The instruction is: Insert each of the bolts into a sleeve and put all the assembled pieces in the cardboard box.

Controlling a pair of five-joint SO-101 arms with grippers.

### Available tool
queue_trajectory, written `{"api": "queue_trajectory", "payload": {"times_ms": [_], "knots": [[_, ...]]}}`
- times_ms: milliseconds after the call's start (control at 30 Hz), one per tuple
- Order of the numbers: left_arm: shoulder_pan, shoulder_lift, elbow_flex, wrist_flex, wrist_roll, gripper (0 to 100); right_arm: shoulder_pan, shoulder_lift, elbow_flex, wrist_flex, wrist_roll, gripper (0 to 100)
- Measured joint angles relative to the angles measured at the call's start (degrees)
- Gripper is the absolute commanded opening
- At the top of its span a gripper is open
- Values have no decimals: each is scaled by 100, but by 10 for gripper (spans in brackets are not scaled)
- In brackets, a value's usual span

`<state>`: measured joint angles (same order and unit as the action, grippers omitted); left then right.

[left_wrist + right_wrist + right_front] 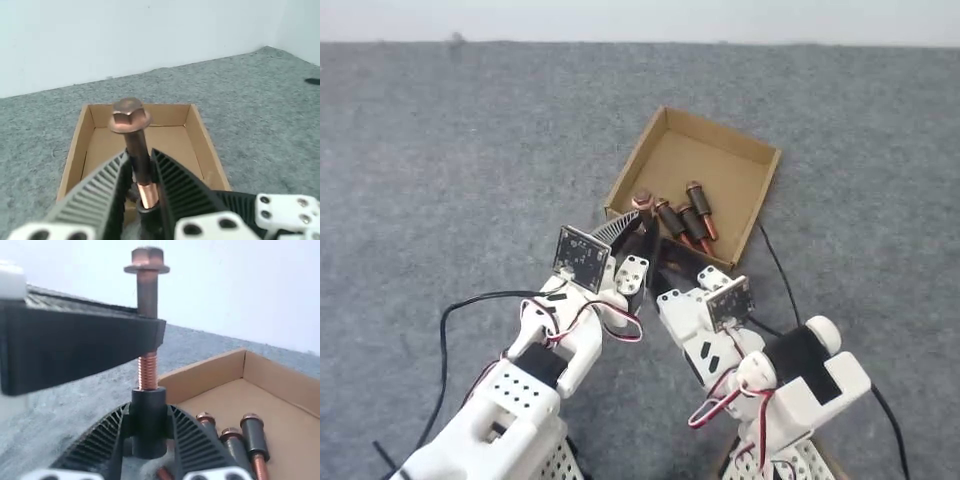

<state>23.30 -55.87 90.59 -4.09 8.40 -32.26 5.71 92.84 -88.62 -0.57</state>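
Note:
A copper bolt (131, 117) stands upright with my left gripper (140, 156) shut on its shaft. Its threaded tip (147, 371) enters the top of a black sleeve (148, 420), and my right gripper (148, 412) is shut on that sleeve from below. In the high view both grippers meet at the near left corner of the cardboard box (760, 205), the left gripper (632, 225) just above the right gripper (655, 265), with the bolt head (641, 200) over the box edge. Three assembled pieces (682, 218) lie inside the box along its near wall.
Grey carpet covers the table all around. The far half of the box floor (705, 160) is bare. Black cables (775, 270) trail beside the right arm and another loops left of the left arm.

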Motion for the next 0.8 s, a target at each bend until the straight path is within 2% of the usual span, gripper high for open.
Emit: {"api": "queue_trajectory", "payload": {"times_ms": [233,600,667,800], "knots": [[18,26,26,9,0,11,88,-9,-26,-404,0,6],[18,18,35,-9,0,15,88,-9,-18,-422,0,6],[18,26,35,-62,0,51,88,-9,-18,-422,0,6],[-26,26,97,-132,0,189,105,-9,-18,-422,0,6]]}}
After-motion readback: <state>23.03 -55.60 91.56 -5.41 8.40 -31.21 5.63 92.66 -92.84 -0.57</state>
